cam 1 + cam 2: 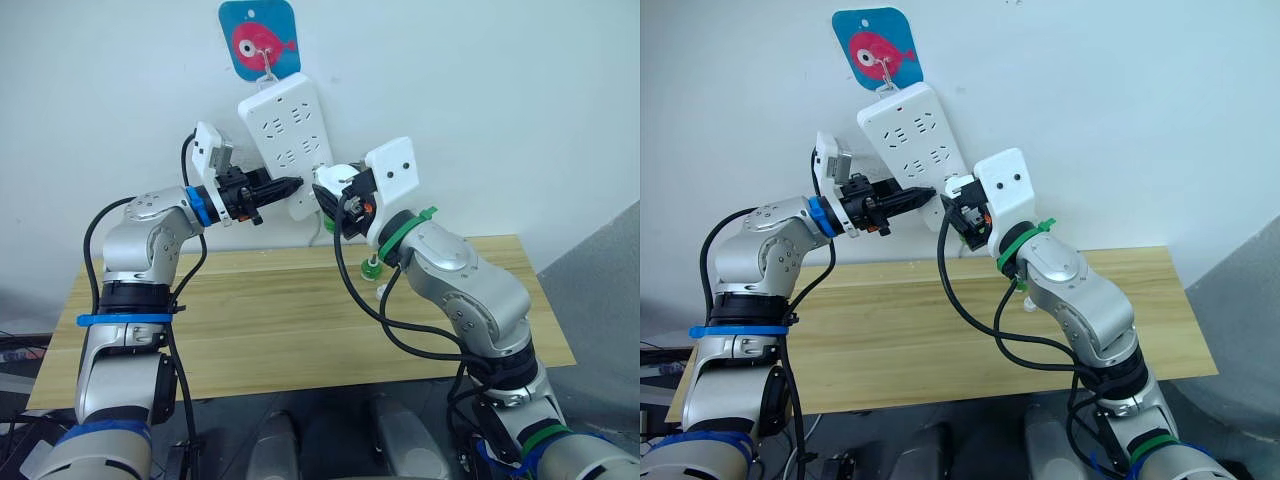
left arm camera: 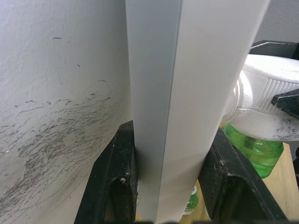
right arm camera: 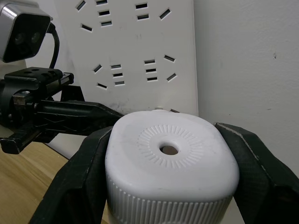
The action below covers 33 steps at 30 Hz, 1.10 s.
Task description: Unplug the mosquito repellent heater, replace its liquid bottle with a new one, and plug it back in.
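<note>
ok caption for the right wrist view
Right gripper clamps the mosquito repellent heater at the power strip.

The mosquito repellent heater (image 3: 169,161) is cut off at six o'clock in the right wrist view, its prongs and green bottle (image 2: 254,150) unseen there; the right gripper (image 3: 170,186) masks its flanks. The power strip (image 2: 187,93) runs off at twelve and six o'clock in the left wrist view, its sockets hidden edge-on, pinched by the left gripper (image 2: 170,186). Small bottles on the table (image 1: 280,320) sit half-hidden behind the right arm.
</note>
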Tool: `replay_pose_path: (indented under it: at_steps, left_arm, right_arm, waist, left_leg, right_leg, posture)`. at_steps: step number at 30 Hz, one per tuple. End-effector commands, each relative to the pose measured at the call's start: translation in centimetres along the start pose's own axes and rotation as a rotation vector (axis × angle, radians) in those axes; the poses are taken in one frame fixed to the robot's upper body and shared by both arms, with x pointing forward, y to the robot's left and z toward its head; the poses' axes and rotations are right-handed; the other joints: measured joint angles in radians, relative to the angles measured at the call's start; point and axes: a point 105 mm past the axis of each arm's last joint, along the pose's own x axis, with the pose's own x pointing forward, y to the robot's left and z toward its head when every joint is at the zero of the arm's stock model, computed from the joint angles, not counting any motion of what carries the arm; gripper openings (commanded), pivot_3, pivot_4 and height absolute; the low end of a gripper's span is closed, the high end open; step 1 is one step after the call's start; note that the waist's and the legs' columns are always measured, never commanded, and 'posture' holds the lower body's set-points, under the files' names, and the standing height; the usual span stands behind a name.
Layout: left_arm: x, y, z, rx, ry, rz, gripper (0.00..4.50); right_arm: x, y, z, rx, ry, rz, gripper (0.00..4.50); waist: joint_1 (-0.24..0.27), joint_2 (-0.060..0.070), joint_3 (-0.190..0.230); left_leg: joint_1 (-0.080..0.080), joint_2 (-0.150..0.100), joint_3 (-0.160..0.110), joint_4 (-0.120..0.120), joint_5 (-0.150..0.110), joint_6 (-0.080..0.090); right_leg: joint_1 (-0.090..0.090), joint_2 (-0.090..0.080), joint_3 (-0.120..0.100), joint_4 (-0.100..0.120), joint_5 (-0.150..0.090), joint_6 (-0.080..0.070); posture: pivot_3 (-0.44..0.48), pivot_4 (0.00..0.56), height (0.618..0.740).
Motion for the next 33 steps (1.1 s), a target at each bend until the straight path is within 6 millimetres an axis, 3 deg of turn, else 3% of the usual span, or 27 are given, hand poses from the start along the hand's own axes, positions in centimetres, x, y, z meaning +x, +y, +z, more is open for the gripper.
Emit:
replay_pose_path:
  at_steps: [1, 18, 33]
  left_arm:
    - [-0.4, -0.1, 1.5, 0.036, -0.042, 0.004, 1.35]
    - [-0.5, -0.2, 1.6, 0.034, -0.039, 0.001, 1.35]
    - [-0.5, -0.3, 1.4, 0.031, -0.036, -0.002, 1.35]
  right_arm:
    - [-0.3, 0.2, 1.2, -0.021, -0.049, 0.005, 3.05]
    - [-1.4, 0.2, 1.2, -0.057, -0.030, 0.032, 3.05]
    - [-0.3, -0.1, 1.5, -0.099, -0.063, -0.013, 3.05]
  waist:
    - [0.000, 0.000, 0.000]
    - [0.000, 0.000, 0.000]
    - [0.000, 0.000, 0.000]
  left_leg:
    - [0.000, 0.000, 0.000, 0.000, 0.000, 0.000]
    - [0.000, 0.000, 0.000, 0.000, 0.000, 0.000]
    - [0.000, 0.000, 0.000, 0.000, 0.000, 0.000]
  right_leg:
    - [0.000, 0.000, 0.000, 0.000, 0.000, 0.000]
    - [0.000, 0.000, 0.000, 0.000, 0.000, 0.000]
    - [0.000, 0.000, 0.000, 0.000, 0.000, 0.000]
  posture:
    - [-0.176, 0.215, 0.740]
    - [-0.172, 0.214, 0.740]
    - [-0.166, 0.212, 0.740]
